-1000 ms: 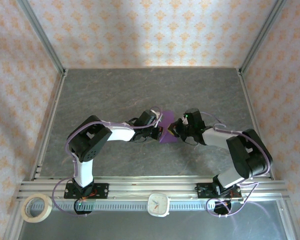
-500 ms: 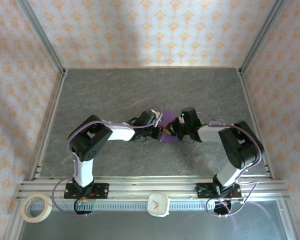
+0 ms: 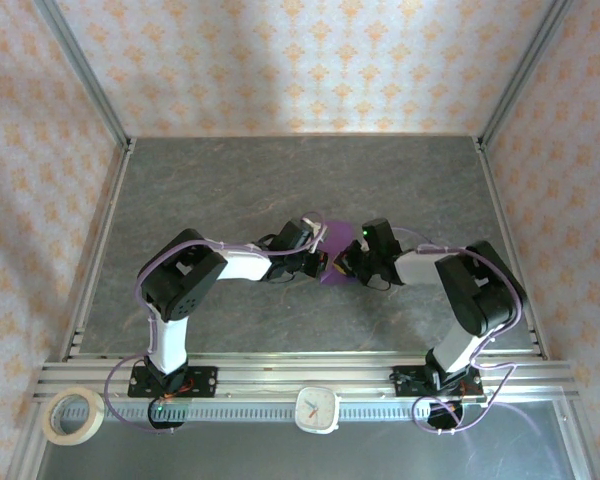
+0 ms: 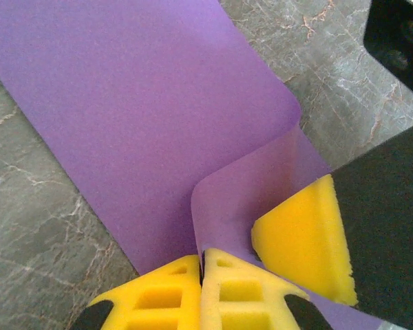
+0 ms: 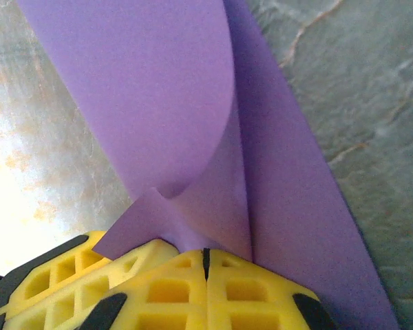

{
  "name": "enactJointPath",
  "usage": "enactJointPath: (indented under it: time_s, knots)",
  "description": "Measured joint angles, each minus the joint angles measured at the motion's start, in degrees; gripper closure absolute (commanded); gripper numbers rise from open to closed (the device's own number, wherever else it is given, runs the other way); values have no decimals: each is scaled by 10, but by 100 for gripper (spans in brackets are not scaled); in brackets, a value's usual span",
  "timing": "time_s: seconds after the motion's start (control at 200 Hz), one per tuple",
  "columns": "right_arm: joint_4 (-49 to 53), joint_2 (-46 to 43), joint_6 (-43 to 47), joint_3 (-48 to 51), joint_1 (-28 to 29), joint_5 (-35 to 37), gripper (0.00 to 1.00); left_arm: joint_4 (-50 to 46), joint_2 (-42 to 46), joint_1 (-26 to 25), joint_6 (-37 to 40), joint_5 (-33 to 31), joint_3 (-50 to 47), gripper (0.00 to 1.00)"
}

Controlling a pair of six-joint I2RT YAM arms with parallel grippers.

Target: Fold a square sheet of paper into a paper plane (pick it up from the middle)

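Note:
The square sheet of paper [image 3: 336,240] is plain purple and lies at mid table, pinched between both grippers. My left gripper [image 3: 320,263] is shut on a curled-up edge of the paper [image 4: 144,103], its yellow pads [image 4: 227,289] pressed together on the fold. My right gripper [image 3: 349,262] is also shut on the paper [image 5: 158,89], which rises in a curved flap above its pads [image 5: 172,289]. In the left wrist view the right gripper's yellow pad [image 4: 303,237] touches the same raised flap. In the right wrist view the left gripper's pads [image 5: 55,282] sit close at the lower left.
Grey stone-patterned tabletop [image 3: 280,180] surrounds the paper, fenced by an aluminium frame [image 3: 98,235]. A roll of tape [image 3: 72,415] and a small white clock [image 3: 318,408] lie on the near rail strip.
The right arm has drawn its elbow inward and its gripper has moved down toward the table. The paper between them has bunched upward. The left arm barely moved.

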State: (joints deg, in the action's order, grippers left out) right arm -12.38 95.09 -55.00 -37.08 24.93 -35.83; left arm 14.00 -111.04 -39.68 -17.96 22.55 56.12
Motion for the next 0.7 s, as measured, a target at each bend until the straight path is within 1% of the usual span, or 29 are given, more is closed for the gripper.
enactJointPath:
  time_s: [0.215,0.355,0.696]
  knots:
    - [23,-8,11,-29,-18,10,100,0,-1,1,0,4,1,99]
    - [27,-6,17,-31,-33,14,100,0,-1,1,0,6,1,99]
    - [41,7,36,-26,-36,28,100,3,-3,1,0,8,1,99]
